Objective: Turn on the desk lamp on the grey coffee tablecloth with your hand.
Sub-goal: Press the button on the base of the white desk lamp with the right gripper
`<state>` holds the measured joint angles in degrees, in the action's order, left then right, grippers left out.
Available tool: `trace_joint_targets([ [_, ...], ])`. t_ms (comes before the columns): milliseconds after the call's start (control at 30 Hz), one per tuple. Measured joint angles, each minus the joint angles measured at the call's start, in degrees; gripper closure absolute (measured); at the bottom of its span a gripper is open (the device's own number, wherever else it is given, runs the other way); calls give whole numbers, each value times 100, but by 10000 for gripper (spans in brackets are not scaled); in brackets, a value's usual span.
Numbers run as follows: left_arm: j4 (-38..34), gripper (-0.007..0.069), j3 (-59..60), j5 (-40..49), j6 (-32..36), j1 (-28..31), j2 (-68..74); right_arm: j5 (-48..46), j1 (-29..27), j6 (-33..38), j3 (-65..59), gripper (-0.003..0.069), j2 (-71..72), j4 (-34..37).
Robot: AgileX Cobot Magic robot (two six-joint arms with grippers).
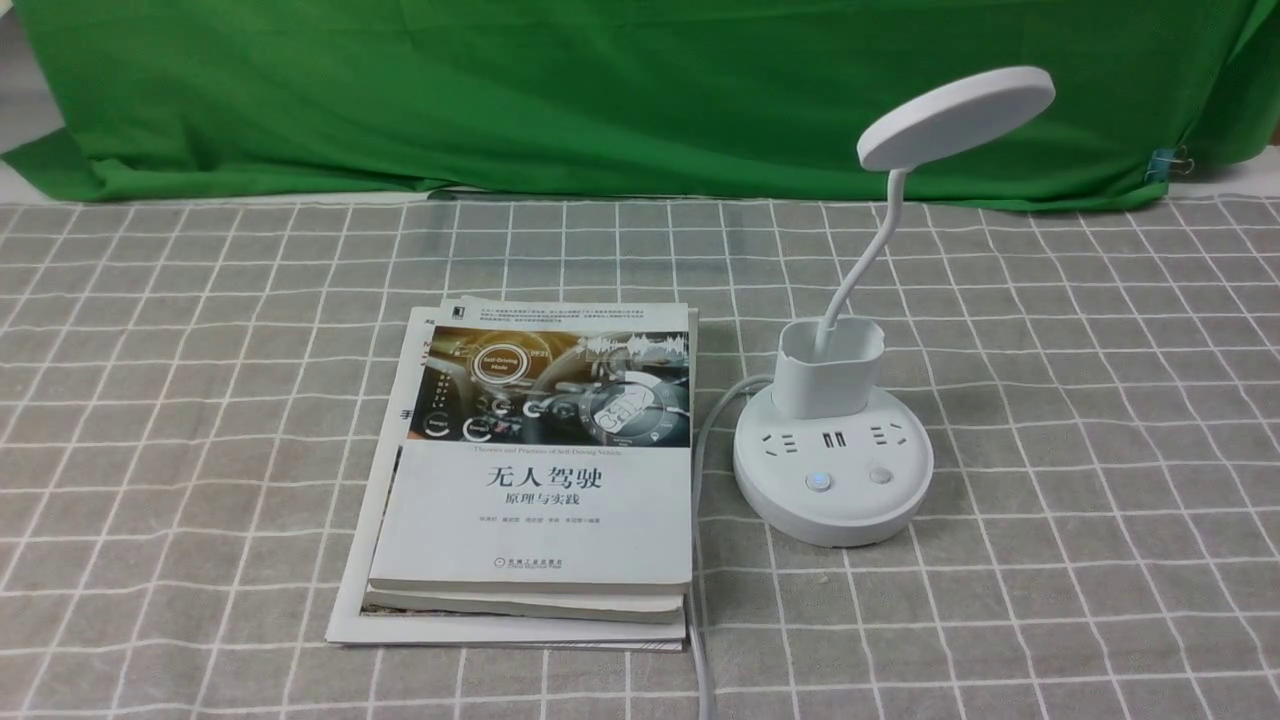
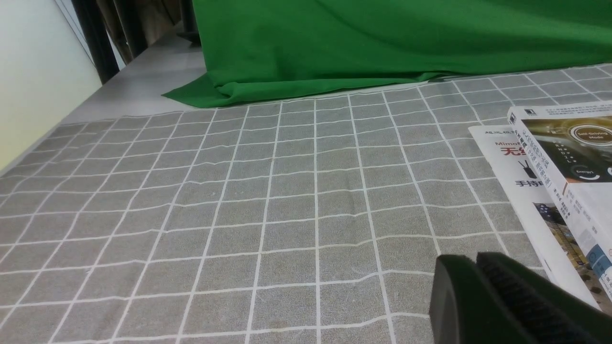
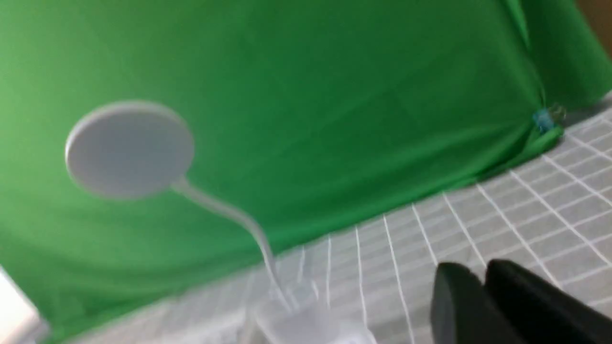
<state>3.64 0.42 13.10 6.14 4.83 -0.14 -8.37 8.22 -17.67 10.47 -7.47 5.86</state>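
The white desk lamp (image 1: 832, 455) stands on the grey coffee tablecloth (image 1: 1080, 420), right of centre, with its disc head (image 1: 955, 115) raised on a bent neck. Its round base shows sockets and two buttons; the left button (image 1: 818, 482) glows faintly blue, and the head looks unlit. Neither arm shows in the front view. My right gripper (image 3: 478, 268) is closing and empty; its blurred view shows the lamp head (image 3: 129, 148) and neck. My left gripper (image 2: 473, 258) is shut and empty, low over the cloth (image 2: 239, 205) beside the books (image 2: 564, 157).
A stack of books (image 1: 540, 470) lies just left of the lamp, and the lamp's white cord (image 1: 700, 560) runs between them toward the front edge. A green backdrop cloth (image 1: 600, 90) hangs along the back. A blue clip (image 1: 1160, 165) holds it at the right.
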Motion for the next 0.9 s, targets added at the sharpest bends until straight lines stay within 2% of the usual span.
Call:
trace_joint_targets([
  [33, 0, 606, 0, 0, 0, 0, 0, -85, 19, 59, 78, 578, -64, 0],
  [67, 0, 606, 0, 0, 0, 0, 0, -935, 204, 564, 834, 606, -729, 0],
  [167, 0, 606, 0, 0, 0, 0, 0, -2110, 400, 1152, 1766, 616, -1696, 0],
  [200, 0, 606, 0, 0, 0, 0, 0, -2913, 480, 1504, 2366, 617, -2442, 0],
  [300, 0, 606, 0, 0, 0, 0, 0, -3860, 517, 1969, 3179, 617, -3762, 0],
  [433, 0, 606, 0, 0, 0, 0, 0, -4099, 523, 2177, 3671, 619, -4818, 29],
  [500, 0, 606, 0, 0, 0, 0, 0, -4097, 701, 2320, 4054, 623, -5807, 111],
  [700, 0, 606, 0, 0, 0, 0, 0, -3665, 1341, 2512, 4781, 623, -7507, 202],
  [900, 0, 606, 0, 0, 0, 0, 0, -3482, 1382, 2619, 5428, 623, -8781, 204],
])
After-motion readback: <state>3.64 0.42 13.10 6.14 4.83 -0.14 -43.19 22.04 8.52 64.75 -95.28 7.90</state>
